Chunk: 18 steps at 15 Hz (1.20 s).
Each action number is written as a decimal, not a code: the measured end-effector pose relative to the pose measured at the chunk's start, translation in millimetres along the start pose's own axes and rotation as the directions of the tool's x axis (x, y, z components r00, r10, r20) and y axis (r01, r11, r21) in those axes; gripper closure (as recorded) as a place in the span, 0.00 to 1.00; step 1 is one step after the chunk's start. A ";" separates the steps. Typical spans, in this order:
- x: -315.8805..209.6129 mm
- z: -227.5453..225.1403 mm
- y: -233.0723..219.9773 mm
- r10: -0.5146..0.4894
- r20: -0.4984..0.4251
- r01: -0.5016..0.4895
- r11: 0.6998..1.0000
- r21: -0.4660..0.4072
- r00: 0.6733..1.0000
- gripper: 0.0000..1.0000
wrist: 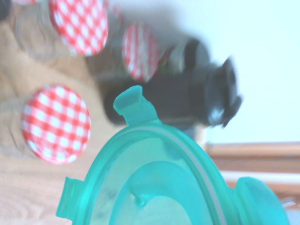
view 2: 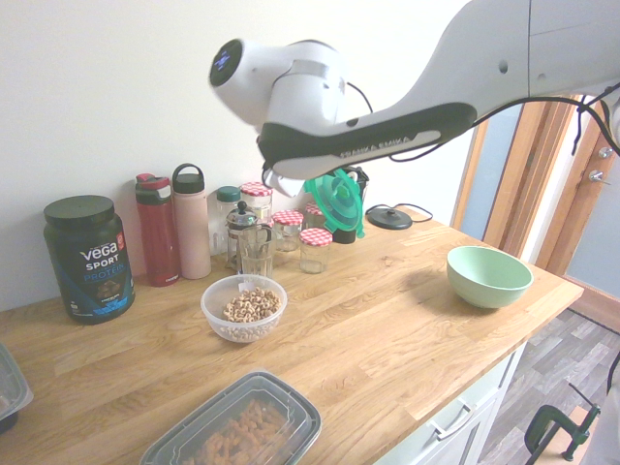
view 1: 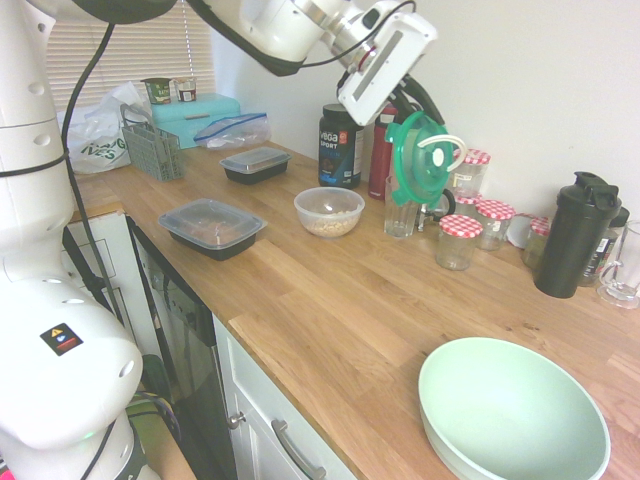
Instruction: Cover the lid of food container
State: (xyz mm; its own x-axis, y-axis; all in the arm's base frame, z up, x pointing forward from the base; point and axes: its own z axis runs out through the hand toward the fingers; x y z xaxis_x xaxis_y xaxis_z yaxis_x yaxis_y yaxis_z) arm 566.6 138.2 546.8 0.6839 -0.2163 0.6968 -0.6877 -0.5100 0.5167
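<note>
Pale green bowl (view 1: pixel 512 412) sits nearest us, irrelevant. Our tool (view 1: pixel 412 128) is clenched on the round green plastic clip-tab lid (view 1: pixel 418 158), airborne and tilted above the jars. We should level it, centre it over the small clear cereal-filled container (view 1: pixel 329 210) on the wooden tabletop (view 1: pixel 330 300), then lower squarely.

A: The lid (view 1: pixel 418 158) in the gripper (view 1: pixel 432 120) looks like green plastic, smooth and slightly see-through, with a paler ring in the centre.

B: And the food container (view 1: pixel 329 211), below the gripper and off to one side?

A: Clear plastic, a little cloudy, with dry beige cereal showing through its wall. The worktop (view 1: pixel 330 300) under it is oiled wood, with visible grain and a soft sheen.

B: The jars (view 1: pixel 459 241) just beyond the gripper?

A: Clear glass under red-and-white checked caps. The shaker bottle (view 1: pixel 576 235) further out is matt black plastic, and the big bowl (view 1: pixel 512 414) nearest the worktop's edge is pale green with a smooth satin finish.
</note>
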 end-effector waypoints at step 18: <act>-133.0 -89.3 -165.4 -0.037 -0.263 -0.009 0.985 -0.171 0.964 1.00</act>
State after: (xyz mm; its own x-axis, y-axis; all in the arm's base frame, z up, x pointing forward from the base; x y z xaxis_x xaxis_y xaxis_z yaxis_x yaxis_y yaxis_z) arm 567.6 325.6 413.1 0.6207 0.0291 0.7835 -0.7253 -0.3583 0.5879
